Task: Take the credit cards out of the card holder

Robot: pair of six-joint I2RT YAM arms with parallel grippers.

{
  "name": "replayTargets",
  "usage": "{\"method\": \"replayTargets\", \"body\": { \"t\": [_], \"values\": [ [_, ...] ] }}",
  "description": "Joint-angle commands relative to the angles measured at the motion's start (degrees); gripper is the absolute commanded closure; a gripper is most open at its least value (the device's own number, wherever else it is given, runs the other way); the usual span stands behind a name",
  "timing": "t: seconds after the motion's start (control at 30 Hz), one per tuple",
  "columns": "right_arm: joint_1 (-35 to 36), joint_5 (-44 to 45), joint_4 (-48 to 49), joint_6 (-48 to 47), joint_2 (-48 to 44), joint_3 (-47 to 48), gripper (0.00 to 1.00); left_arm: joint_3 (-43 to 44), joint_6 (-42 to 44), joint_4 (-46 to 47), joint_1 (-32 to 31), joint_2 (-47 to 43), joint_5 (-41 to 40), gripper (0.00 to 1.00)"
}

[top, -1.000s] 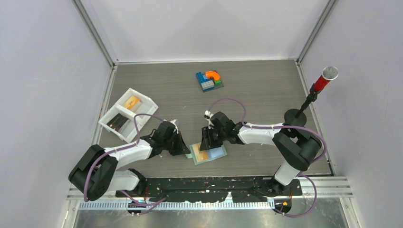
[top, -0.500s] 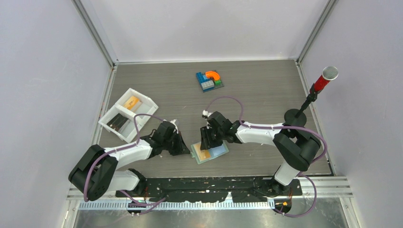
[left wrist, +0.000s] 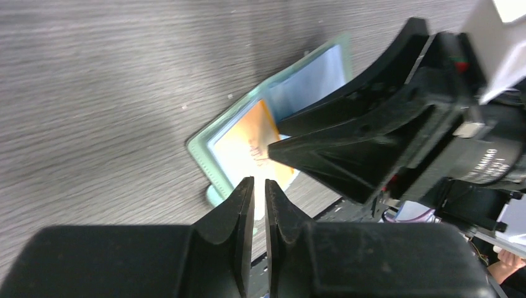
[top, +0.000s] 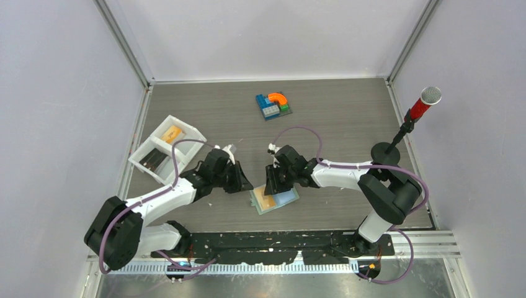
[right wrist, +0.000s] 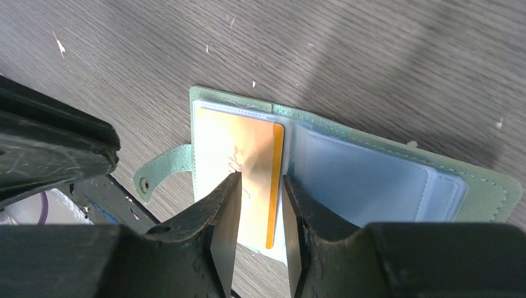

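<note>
The sage green card holder [top: 273, 200] lies open near the table's front edge, with light blue sleeve pages [right wrist: 378, 180] and its closure tab [right wrist: 162, 171] sticking out. An orange credit card [right wrist: 245, 158] sits in its left sleeve and also shows in the left wrist view [left wrist: 245, 141]. My right gripper [right wrist: 259, 180] is slightly open, with its fingertips down on the orange card and straddling the card's inner edge. My left gripper [left wrist: 259, 181] is shut and empty, hovering just left of the holder [left wrist: 200, 146]. In the top view the left gripper [top: 244, 182] and right gripper [top: 271, 187] face each other.
A white two-compartment tray [top: 186, 127] stands at the left, with an orange card [top: 172, 133] in one compartment and a dark card [top: 152, 161] in the other. A blue-orange-green block cluster [top: 273, 104] sits at the back. A red microphone [top: 423, 102] stands at the right.
My left gripper has lifted off the holder's left edge and moved up and slightly right. The holder has turned a little. The right gripper has stayed on the orange card.
</note>
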Motion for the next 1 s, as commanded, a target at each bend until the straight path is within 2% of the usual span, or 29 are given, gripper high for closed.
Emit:
{"method": "replayTargets", "body": {
  "t": [0.0, 0.2, 0.43, 0.77, 0.83, 0.97],
  "values": [
    [-1.21, -1.33, 1.84, 0.25, -3.09, -1.82, 0.62, 4.04, -0.43, 1.02, -1.80, 2.08, 0.91, 0.89],
    [-1.57, -2.75, 2.73, 0.25, -2.91, -2.25, 0.63, 3.37, -1.36, 3.75, -3.61, 5.99, 0.29, 0.96],
    [-2.28, -3.67, 4.24, 0.94, -3.60, -3.27, 0.63, -0.33, -2.52, 12.41, -3.63, 12.28, 1.10, 1.00],
    [-3.98, -5.63, 6.66, 1.59, -3.21, -4.78, 0.63, -1.40, -3.18, 11.98, -3.63, 16.78, 0.46, 1.00],
    [-4.47, -6.55, 7.65, 1.94, -3.07, -5.16, 0.66, -1.62, -3.18, 11.97, -3.72, 16.89, 0.38, 1.00],
    [-5.87, -10.20, 11.49, 3.40, -2.79, -6.87, 0.80, -2.07, -3.05, 11.90, -3.75, 17.06, -0.14, 1.00]
  ]
}}
